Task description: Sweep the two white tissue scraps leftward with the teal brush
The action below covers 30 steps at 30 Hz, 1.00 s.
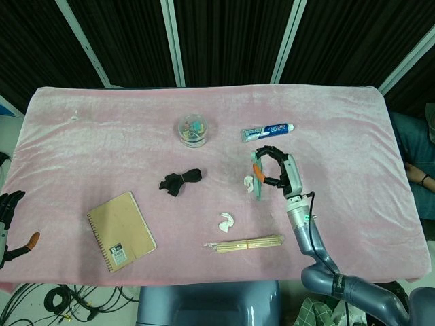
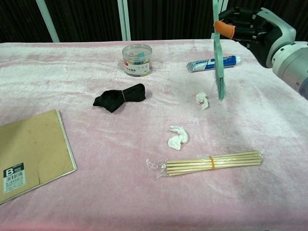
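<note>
While the right hand [image 2: 255, 29] grips the teal brush [image 2: 218, 62] upper right, bristles beside the upper tissue scrap [image 2: 201, 100], the next stroke should push it left toward the lower scrap [image 2: 177, 137]; the left hand [image 1: 10, 217] idles with fingers spread.

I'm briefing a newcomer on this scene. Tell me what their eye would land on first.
First, the right robot hand holding the teal brush upright above the pink table cloth, just right of one white tissue scrap. The other scrap lies nearer the front, just above a bundle of wooden sticks.
</note>
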Tool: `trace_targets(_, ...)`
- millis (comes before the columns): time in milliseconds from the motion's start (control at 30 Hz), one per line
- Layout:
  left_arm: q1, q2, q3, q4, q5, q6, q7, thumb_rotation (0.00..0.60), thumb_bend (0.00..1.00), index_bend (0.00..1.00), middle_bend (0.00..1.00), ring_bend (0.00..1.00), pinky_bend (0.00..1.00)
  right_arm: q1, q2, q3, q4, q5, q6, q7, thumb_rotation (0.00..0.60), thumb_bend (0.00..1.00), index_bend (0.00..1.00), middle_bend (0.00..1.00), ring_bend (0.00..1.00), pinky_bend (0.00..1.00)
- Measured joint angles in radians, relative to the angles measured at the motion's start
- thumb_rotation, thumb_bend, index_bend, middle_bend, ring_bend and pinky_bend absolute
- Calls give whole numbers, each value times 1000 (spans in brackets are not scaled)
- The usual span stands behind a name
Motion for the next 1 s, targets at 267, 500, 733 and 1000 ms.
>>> trace_targets(267, 1, -2, -3, -6, -9, -1, 12, 600, 292, 80, 87, 0, 17, 53, -49, -24, 215, -21, -2, 70, 600, 379, 671, 567, 281, 119)
trace_targets(500, 0, -2, -4, -7, -12, -4, 12, 600, 292, 80, 87, 0, 17, 74, -92, -38, 272, -16, -10, 168, 600, 391, 674, 574, 285, 119)
trace_targets(733, 1, -1, -4, -7, -12, -4, 10, 600, 293, 80, 87, 0, 17, 78, -123, -48, 289, 1, -16, 222, 600, 394, 674, 574, 286, 119)
trace_targets(1000, 1, 1, -4, -8, -13, -4, 7, 600, 293, 80, 87, 0, 17, 91, -155, -93, 354, -55, 35, 201, 600, 395, 675, 574, 286, 119)
